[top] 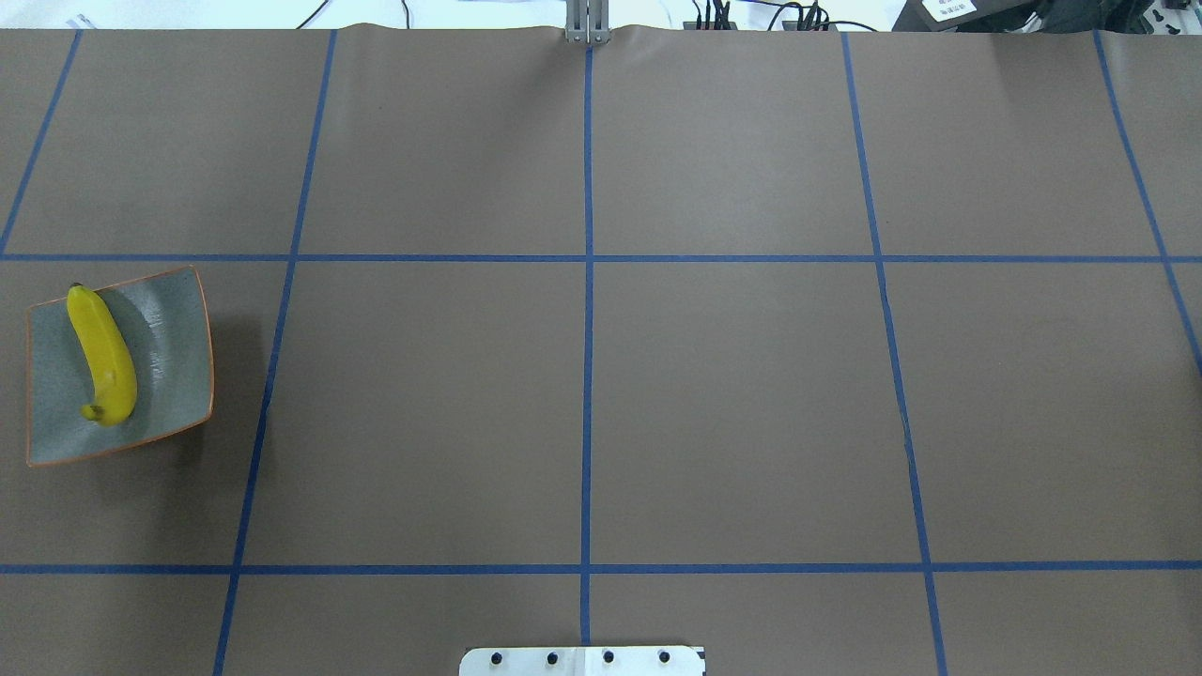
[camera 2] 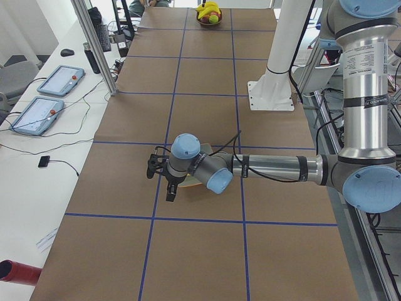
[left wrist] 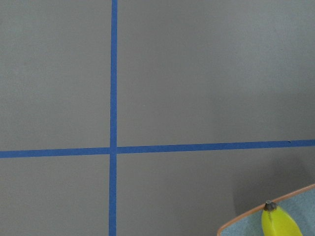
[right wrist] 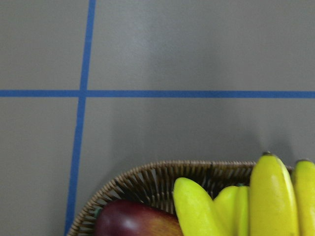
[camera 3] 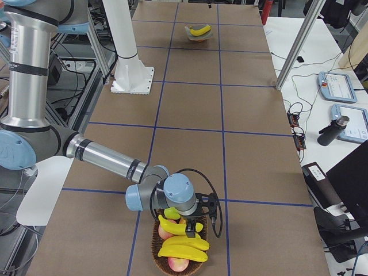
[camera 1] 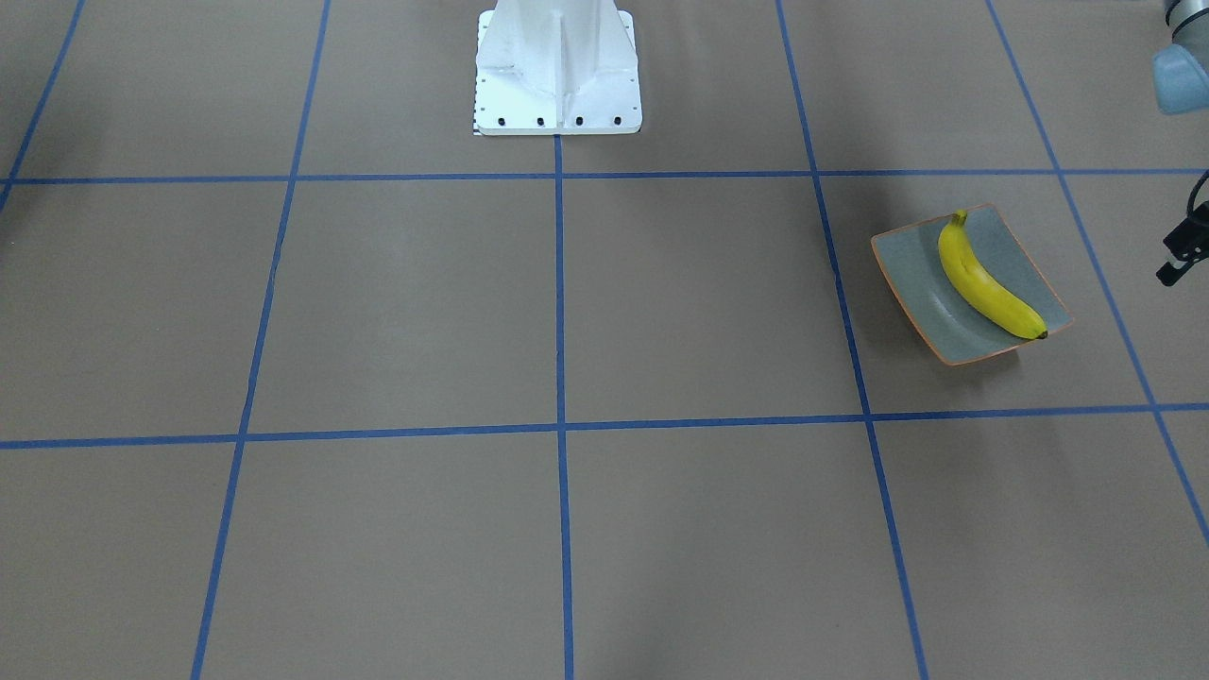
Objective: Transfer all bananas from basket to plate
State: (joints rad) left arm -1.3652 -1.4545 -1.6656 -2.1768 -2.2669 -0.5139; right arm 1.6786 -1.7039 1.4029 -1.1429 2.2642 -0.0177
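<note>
Exterior right view shows my right fingers [camera 3: 190, 221] low over the basket [camera 3: 156, 253], directly above the bananas [camera 3: 183, 248] heaped in it. I judge I hold them there because the next pick must begin here: the topmost fruit lies just under my fingers. From this far view I can tell that these fingers are spread, but not whether they already touch the peel. My right wrist camera looks past them to the woven rim and the yellow ends, with a red fruit [right wrist: 133, 219] tucked beside the bananas. That one is not my business, so I should come down on a banana only.

My left fingers [camera 2: 170, 190] hang just beside the plate [camera 1: 907, 274], well above the tabletop [camera 1: 567, 312], and they are spread too. I see nothing yellow in them. One banana [camera 1: 987, 279] lies across the plate roughly parallel to two of its sides. It rests in the curved hollow, which I think keeps it from rolling off.

The basket and the plate stand well apart, each near only one pair of my fingers. This is probably why each arm waits at its own end. The task seems to me only begun, since several bananas are in the basket. The danger I see is that lifting the top one disturbs the others.
</note>
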